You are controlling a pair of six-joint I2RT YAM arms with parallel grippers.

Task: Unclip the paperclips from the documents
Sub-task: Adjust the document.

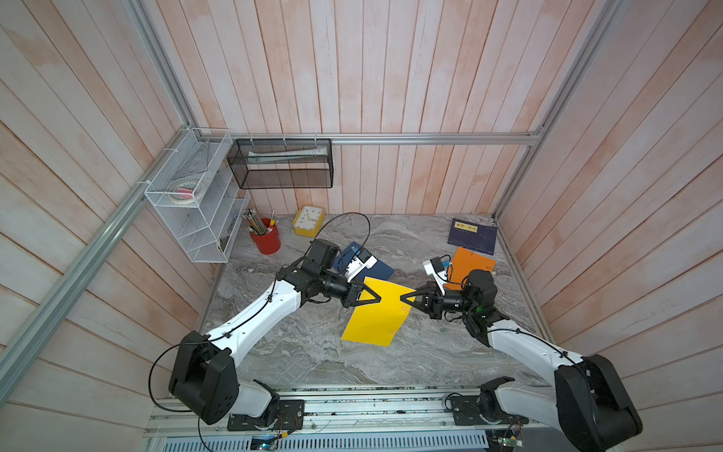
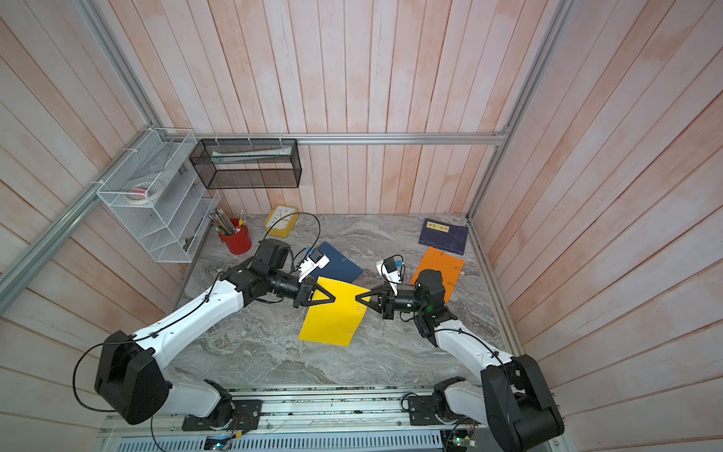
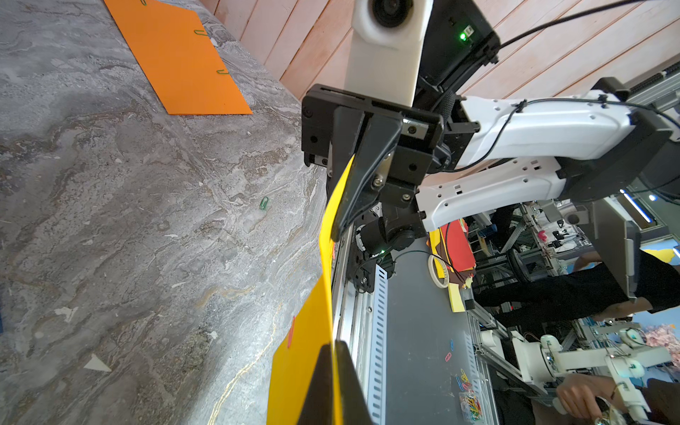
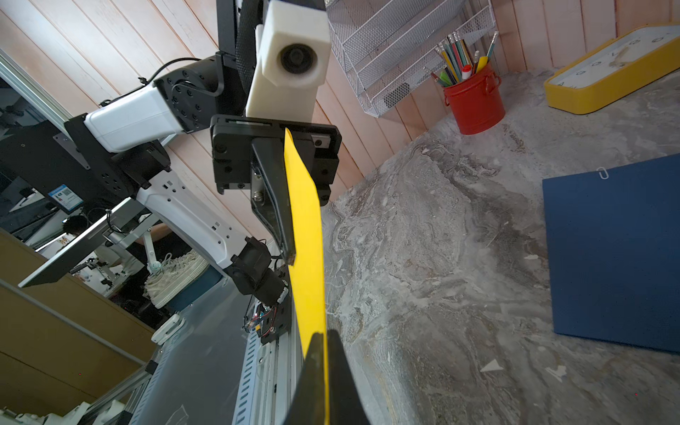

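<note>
Two sheets lay nearby: a flat blue sheet [image 1: 383, 270] just behind the work and a flat orange sheet [image 1: 471, 262] further right. The left gripper [image 1: 378, 299] and right gripper [image 1: 402, 299] were clamped shut on opposite edges of the flat yellow sheet [image 1: 375, 319] at the centre of the grey marble tabletop [image 1: 313, 352]. Its long axis ran far-to-near, with the near end skewed left.

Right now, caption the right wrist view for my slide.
The left gripper and right gripper each pinch the yellow sheet.

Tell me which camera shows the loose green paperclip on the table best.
The left wrist view: the loose green paperclip lies alone on the bare table, big enough to see its loops. Both top views show it only as a tiny green speck. The right wrist view does not show it.
</note>
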